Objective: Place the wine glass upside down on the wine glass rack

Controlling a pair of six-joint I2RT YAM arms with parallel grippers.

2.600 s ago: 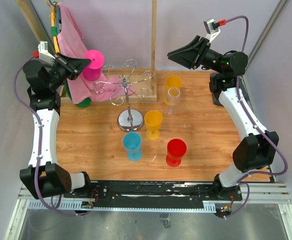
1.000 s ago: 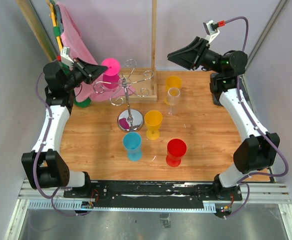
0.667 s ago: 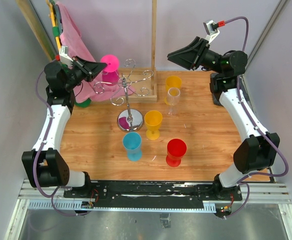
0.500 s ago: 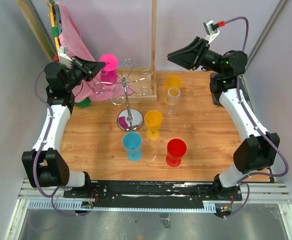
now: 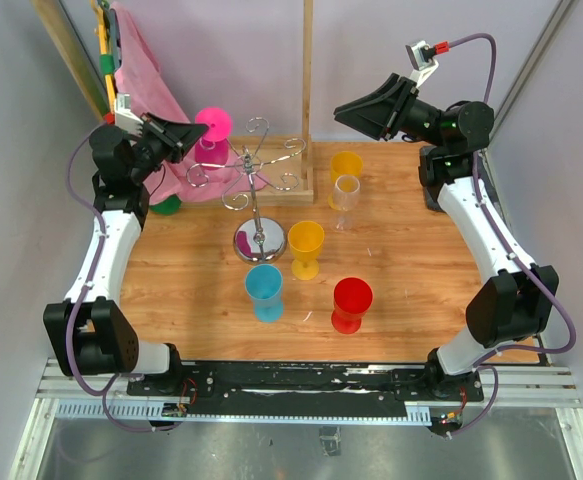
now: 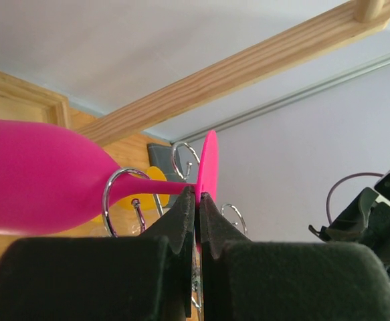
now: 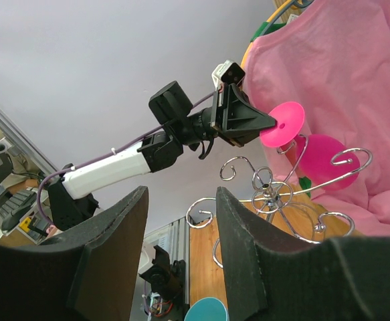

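Operator: Where is the pink wine glass (image 6: 41,177) right now?

Observer: Up at the wine glass rack (image 5: 259,195), on its far-left side, tilted with the bowl lower than the foot. The left gripper (image 6: 196,200) has its jaws clamped on the rim of the foot disc, and the stem lies inside one curled arm (image 6: 106,200) of the rack.

Operator: What worries you?

Observer: The grip is thin, only on the edge of the foot. I judge the glass could twist or slip out before the foot rests on the wire. If the jaws let go while the stem sits near the curl's mouth, the glass may slide off and drop to the desk (image 5: 191,290). Pushing further could also tip the light rack toward the nearer yellow glass (image 5: 306,245) beside its base.

Operator: And the right gripper (image 7: 178,247)?

Observer: Jaws apart, holding nothing, raised well away at the far right; no help if something falls.
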